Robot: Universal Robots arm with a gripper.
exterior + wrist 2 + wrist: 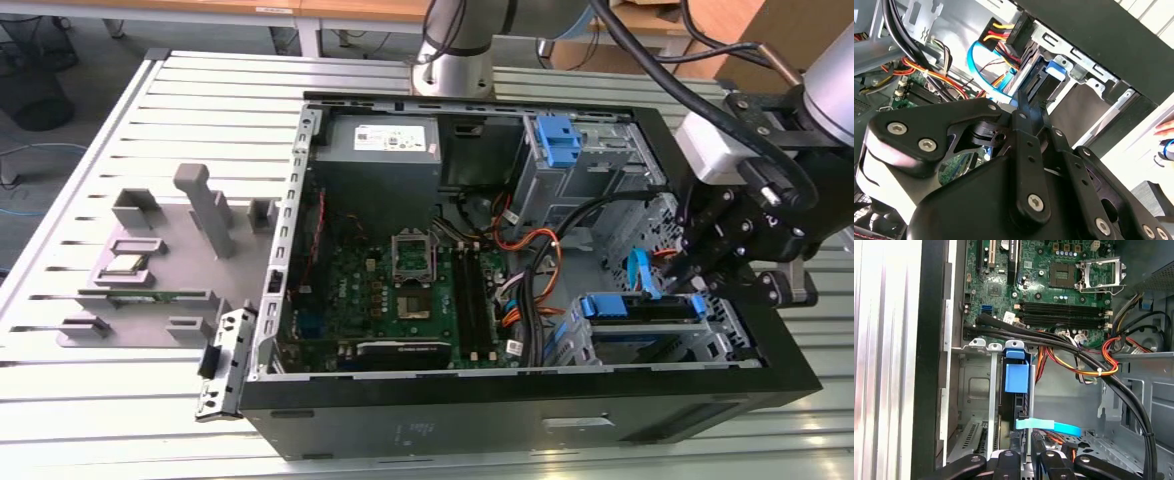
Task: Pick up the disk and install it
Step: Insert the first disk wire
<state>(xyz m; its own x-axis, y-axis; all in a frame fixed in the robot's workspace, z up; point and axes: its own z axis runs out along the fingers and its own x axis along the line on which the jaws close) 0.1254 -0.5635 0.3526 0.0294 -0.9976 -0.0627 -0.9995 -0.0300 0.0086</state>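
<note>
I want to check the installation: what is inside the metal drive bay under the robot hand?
The disk in its blue plastic carrier stands in the metal drive bay, its handle facing out. The hand hovers beside it. A light blue flat cable crosses it. The drive's connectors are hidden.

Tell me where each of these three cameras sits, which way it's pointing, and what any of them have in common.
Exterior view: off the arm, raised, looking down at the open computer case; arm and gripper at its right.
First wrist view: on the arm, looking past the fingertips at the disk in its bay and the motherboard.
Second wrist view: close behind the gripper linkage, facing the same bay.
All three share the disk's blue carrier.
</note>
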